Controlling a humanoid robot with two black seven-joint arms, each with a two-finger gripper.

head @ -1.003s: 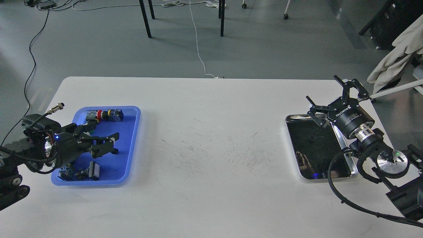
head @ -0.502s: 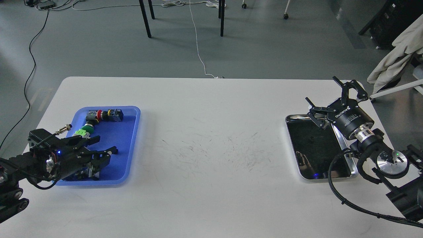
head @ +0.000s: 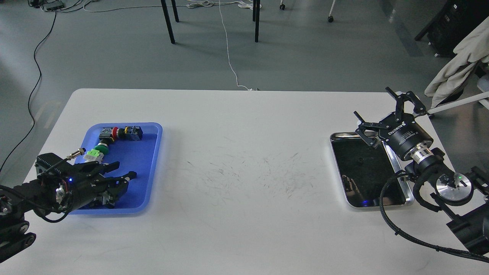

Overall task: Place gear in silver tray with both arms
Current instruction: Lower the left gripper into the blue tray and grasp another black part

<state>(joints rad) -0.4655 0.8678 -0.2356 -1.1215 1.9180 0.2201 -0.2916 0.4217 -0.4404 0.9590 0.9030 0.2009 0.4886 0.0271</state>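
Observation:
The silver tray point(head: 334, 152) lies at the right of the white table, with a dark reflective bottom and a small dark speck point(head: 359, 161) on it. My right gripper point(head: 384, 111) is open wide and empty, hovering over the tray's far right corner. My left gripper point(head: 123, 170) is open, held low over the near part of the blue tray point(head: 153, 160). Small black parts point(head: 105, 199) lie just under its body and are partly hidden. I cannot pick out a gear among the parts.
The blue tray also holds a red push-button switch point(head: 119, 132) and a green push-button point(head: 98, 152) at its far end. The white table point(head: 244, 160) between the trays is scuffed. A black cable point(head: 386, 217) loops from my right arm over the silver tray's near corner.
My left gripper has dropped back toward the near end of the blue tray, uncovering the green button. The right arm has not moved.

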